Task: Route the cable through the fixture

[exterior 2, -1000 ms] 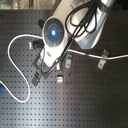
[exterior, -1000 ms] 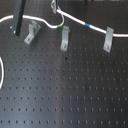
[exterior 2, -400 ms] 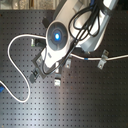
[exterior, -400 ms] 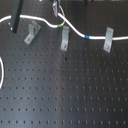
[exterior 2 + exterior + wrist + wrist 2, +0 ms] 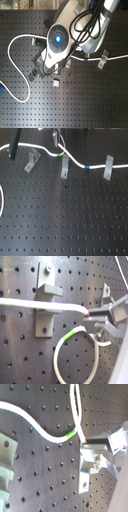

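The cable (image 5: 75,161) already rests in the right clip (image 5: 108,168) in the first exterior view, blue band just beside it. The middle clip (image 5: 64,167) and left clip (image 5: 33,162) remain. The end effector (image 5: 98,320) is closed on the cable near its green band (image 5: 75,332), above the desk (image 5: 65,223). No containers appear.

One white cable (image 5: 75,161) snakes across the top of the first exterior view, carrying one green band (image 5: 59,153) and one blue band (image 5: 88,167). Three grey fixture clips (image 5: 64,167) stand along it, left, centre and right. One black perforated board (image 5: 65,218) under it all.
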Controlling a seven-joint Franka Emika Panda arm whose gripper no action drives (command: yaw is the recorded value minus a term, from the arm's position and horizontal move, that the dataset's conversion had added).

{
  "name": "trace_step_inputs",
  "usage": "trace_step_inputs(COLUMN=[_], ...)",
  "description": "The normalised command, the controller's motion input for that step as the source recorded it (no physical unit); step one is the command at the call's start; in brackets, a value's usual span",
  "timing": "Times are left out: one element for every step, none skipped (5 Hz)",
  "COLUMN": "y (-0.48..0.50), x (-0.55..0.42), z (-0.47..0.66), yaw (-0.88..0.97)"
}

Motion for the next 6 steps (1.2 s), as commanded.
trace_step_inputs(y=[0.065, 0.003, 0.284, 0.139, 0.149, 0.028], x=[0.091, 0.001, -0.080, 0.126, 0.272, 0.132], z=[0.13, 0.23, 0.23, 0.41, 0.37, 0.30], yaw=[0.18, 0.10, 0.07, 0.09, 0.08, 0.07])
